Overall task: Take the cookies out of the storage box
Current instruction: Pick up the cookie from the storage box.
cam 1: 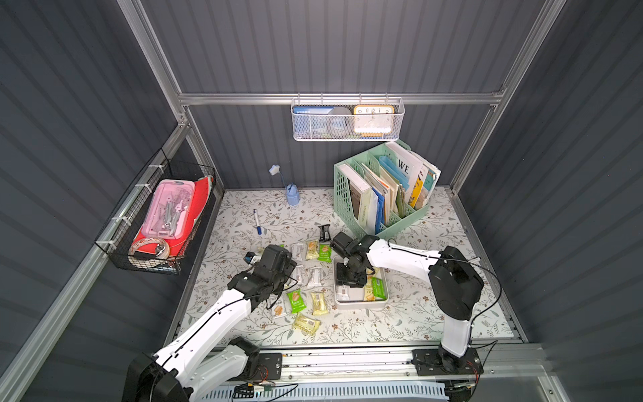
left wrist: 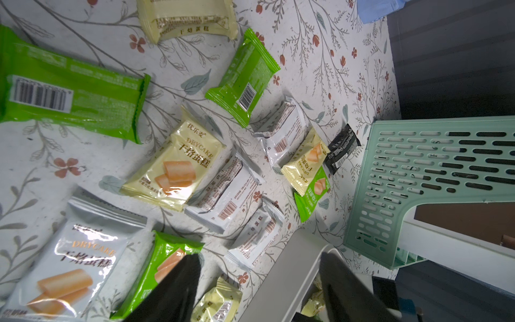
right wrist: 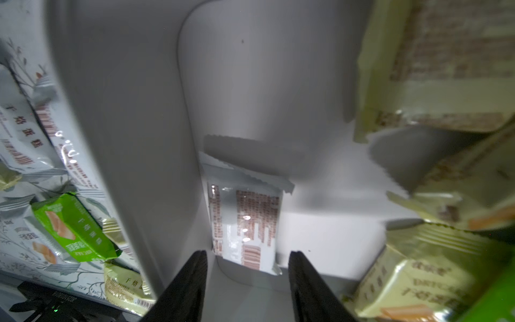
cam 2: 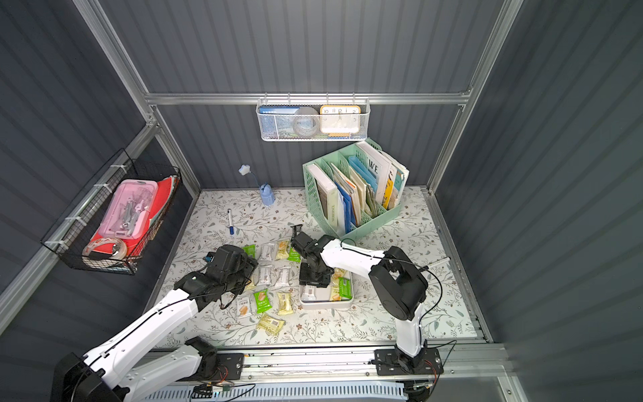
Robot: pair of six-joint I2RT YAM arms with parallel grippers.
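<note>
The black right gripper (right wrist: 248,253) stands spread, empty, inside the shallow white plastic storage box (right wrist: 250,83), apparently lining up on a white-silver wrapped cookie packet (right wrist: 245,223) by its wall. The left gripper (left wrist: 259,255), likewise spread, hovers beside the box over removed cookies (cam 1: 299,301).

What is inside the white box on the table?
A white packet, a green packet and some pale yellow packets lie in the box. The right gripper hangs over it, open, and hides part of its floor in both top views.

Cookies (cam 1: 295,301) left of storage box (cam 1: 360,306)
</note>
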